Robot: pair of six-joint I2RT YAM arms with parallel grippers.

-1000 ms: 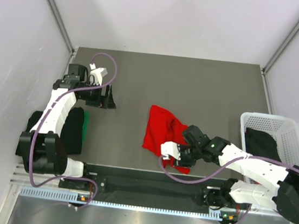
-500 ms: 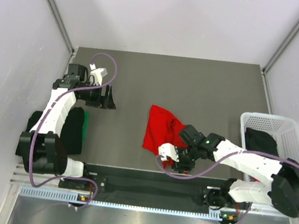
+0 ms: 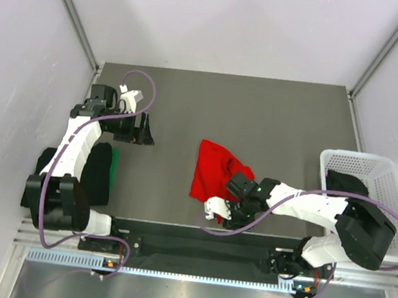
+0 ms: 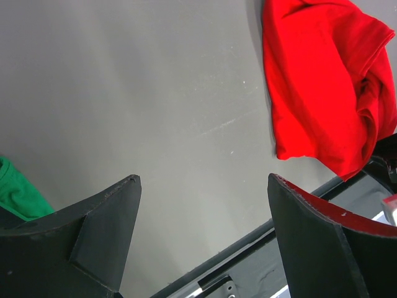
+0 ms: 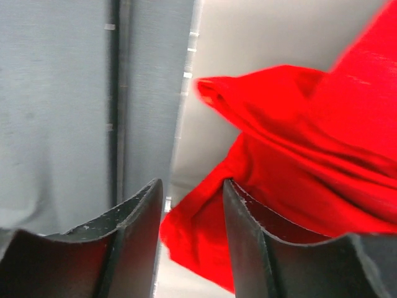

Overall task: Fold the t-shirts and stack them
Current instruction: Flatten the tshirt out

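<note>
The right hand (image 5: 189, 186) has come down to the red t-shirt (image 3: 209, 171); its corner sits between half-open fingers, grip unclear, so folding waits.

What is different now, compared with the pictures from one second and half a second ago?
The right gripper came down at the near edge of the red t-shirt, jaws apart, with no visible hold on it. The left gripper, open, the rest of the shirt and the white basket stayed as they were.
</note>
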